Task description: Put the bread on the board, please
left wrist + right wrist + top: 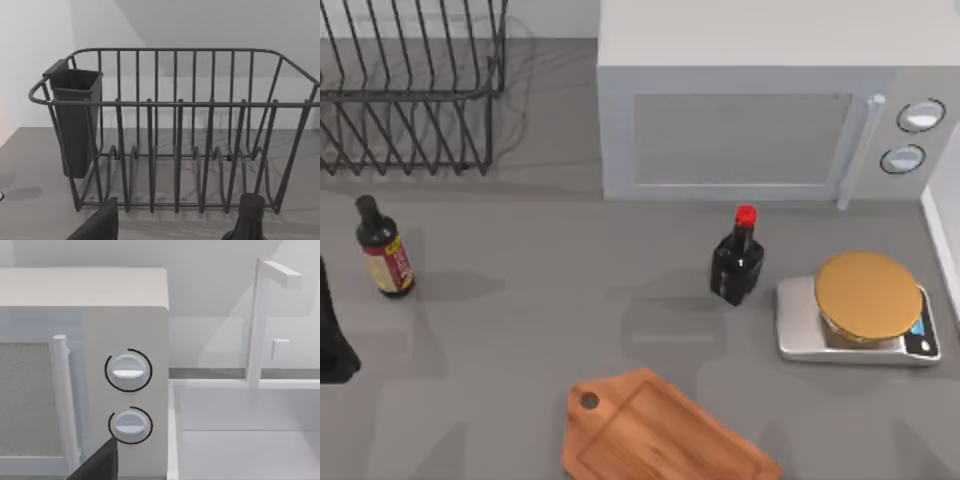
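Observation:
The bread (868, 295), a round golden-brown loaf, rests on top of the silver scale (800, 335) at the table's right. The orange-brown board (660, 432) lies flat at the front middle, handle hole toward the left, with nothing on it. My left arm (332, 340) is parked at the left edge, far from both. In the left wrist view one dark fingertip (102, 225) shows with nothing held against it. One dark fingertip (100, 462) of my right gripper points at the microwave's knobs in the right wrist view, also with nothing held.
A white microwave (740, 110) stands at the back, with a black red-capped bottle (737, 258) in front of it beside the scale. A wire dish rack (410, 90) sits back left, a dark sauce bottle (382, 250) near it. A white sink with faucet (260, 320) lies right.

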Controlling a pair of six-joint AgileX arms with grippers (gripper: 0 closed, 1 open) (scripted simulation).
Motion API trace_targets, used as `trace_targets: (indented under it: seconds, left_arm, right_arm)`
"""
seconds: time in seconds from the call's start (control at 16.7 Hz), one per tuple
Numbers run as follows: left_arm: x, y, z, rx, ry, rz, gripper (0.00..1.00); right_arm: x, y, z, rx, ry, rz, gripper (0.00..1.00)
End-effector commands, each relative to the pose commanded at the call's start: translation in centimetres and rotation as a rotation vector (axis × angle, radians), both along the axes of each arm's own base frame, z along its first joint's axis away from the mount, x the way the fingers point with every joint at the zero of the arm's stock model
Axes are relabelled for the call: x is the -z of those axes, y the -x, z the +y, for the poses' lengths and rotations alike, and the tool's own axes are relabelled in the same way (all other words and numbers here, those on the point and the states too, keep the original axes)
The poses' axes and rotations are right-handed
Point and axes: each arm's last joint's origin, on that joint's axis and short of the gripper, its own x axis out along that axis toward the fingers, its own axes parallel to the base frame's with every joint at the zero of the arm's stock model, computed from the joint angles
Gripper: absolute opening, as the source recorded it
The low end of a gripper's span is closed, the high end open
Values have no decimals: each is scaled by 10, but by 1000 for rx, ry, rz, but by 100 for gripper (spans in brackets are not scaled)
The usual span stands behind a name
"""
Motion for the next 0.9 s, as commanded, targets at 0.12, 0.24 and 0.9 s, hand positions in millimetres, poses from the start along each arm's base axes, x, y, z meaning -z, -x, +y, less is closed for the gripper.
trace_targets:
  seconds: [0.12,0.24,0.9]
  left_arm:
    - [0,0,0,0,0,0,100]
    - [-6,0,1,-7,-4,23,100]
    - [-95,-88,23,-76,-42,726,100]
  right_arm:
    - [0,0,0,0,0,0,100]
    - [0,0,0,0,0,0,100]
    - [0,0,0,0,0,0,100]
